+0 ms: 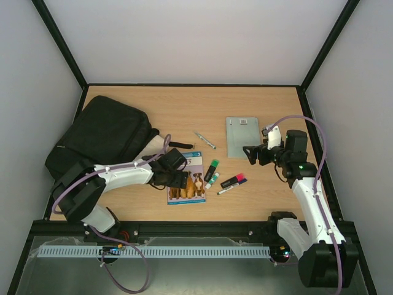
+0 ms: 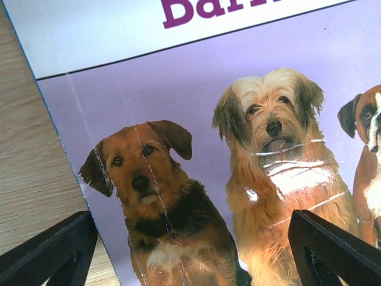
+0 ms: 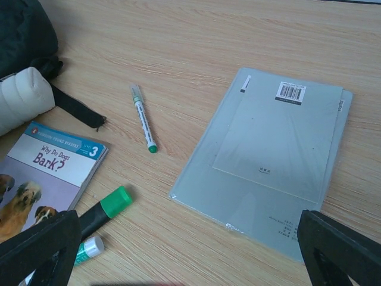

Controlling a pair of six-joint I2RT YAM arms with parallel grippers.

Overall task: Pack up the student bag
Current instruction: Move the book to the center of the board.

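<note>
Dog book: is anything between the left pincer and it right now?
Nothing visible. The left pincer hangs open directly above the book, its fingers on either side of bare cover, with nothing lying on it there.

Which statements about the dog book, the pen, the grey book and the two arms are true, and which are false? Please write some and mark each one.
1. The left gripper is open, over the dog book. True.
2. The dog book is already inside the student bag. False: it lies on the table, beside the bag.
3. The right gripper holds the green-capped pen. False: this gripper is open and empty, and the pen lies on the table.
4. The grey book shows a barcode on its cover. True.
</note>
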